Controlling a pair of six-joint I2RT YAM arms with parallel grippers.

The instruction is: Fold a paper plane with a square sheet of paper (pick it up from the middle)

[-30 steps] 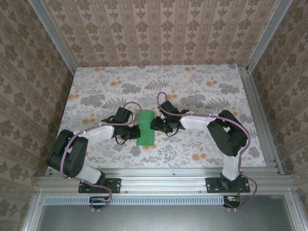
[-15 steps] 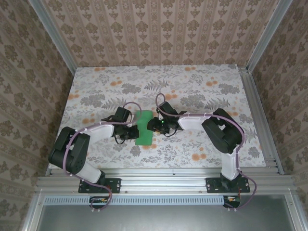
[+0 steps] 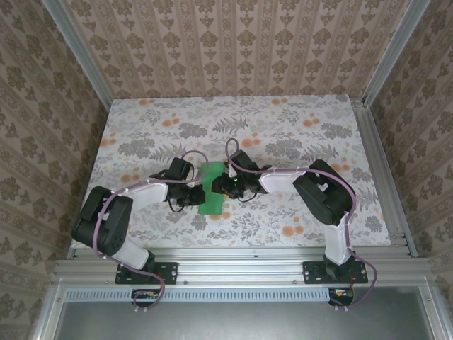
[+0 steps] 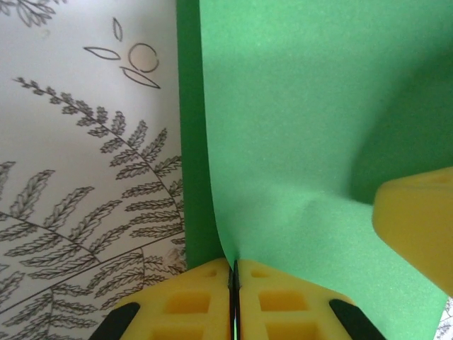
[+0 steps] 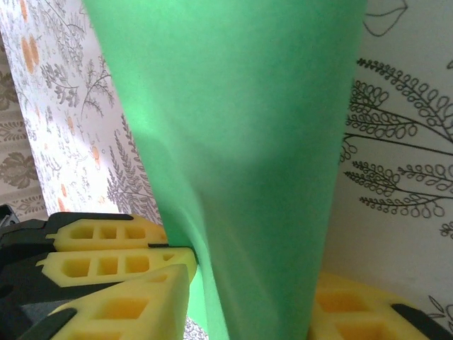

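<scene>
Green paper, one square sheet of paper (image 3: 211,193), lies mid-table (image 3: 304,142). Of two grippers, the right gripper (image 3: 224,185) has slid left over it; the left gripper (image 3: 192,196) is unmoved. Left wrist: left jaws pinch its edge. Right wrist: right jaws stand part-open astride the raised sheet.
</scene>
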